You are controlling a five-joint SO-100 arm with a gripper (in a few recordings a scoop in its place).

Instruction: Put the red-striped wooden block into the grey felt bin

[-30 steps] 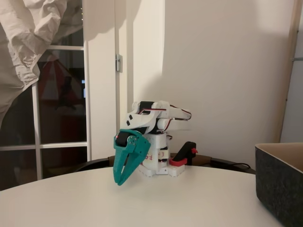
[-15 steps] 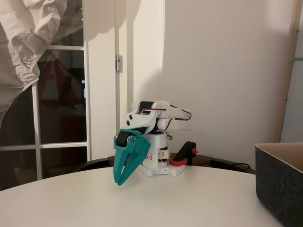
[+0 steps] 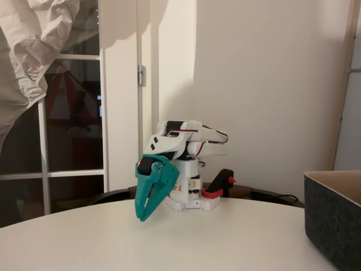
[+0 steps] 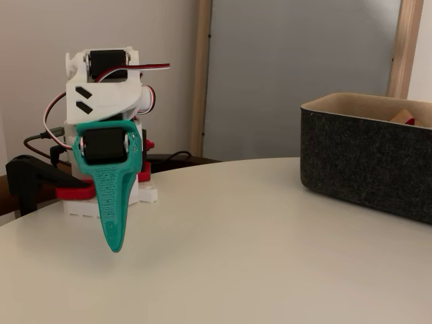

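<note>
Where the teal pincer (image 3: 142, 217) hangs folded under the white arm (image 3: 175, 144), we find its tips pointing down at the tabletop (image 3: 186, 243), just above the surface and not touching it. In one fixed view the two fingers (image 3: 148, 197) taper together to a narrow point with only a thin slit between them; in the other fixed view the pincer (image 4: 113, 246) is seen edge-on as a single blade. We read it as closed and empty.

The arm is tucked back over its white base (image 4: 101, 196), upper links folded, red and white wires looping out at the top. A red and black clamp (image 3: 219, 185) grips the tabletop edge beside the base.

Well apart from the pincer stands the grey felt bin (image 4: 368, 158), on the right of both fixed views, upright, tan lining showing at its rim. Just over the near rim we note a light-brown wooden corner with a touch of red, the red-striped wooden block (image 4: 403, 117), lying inside the bin; most of it is hidden by the wall.

Bare tabletop lies between pincer and bin. Behind: a glazed door (image 3: 73, 130) and crumpled pale paper (image 3: 34, 45).
</note>
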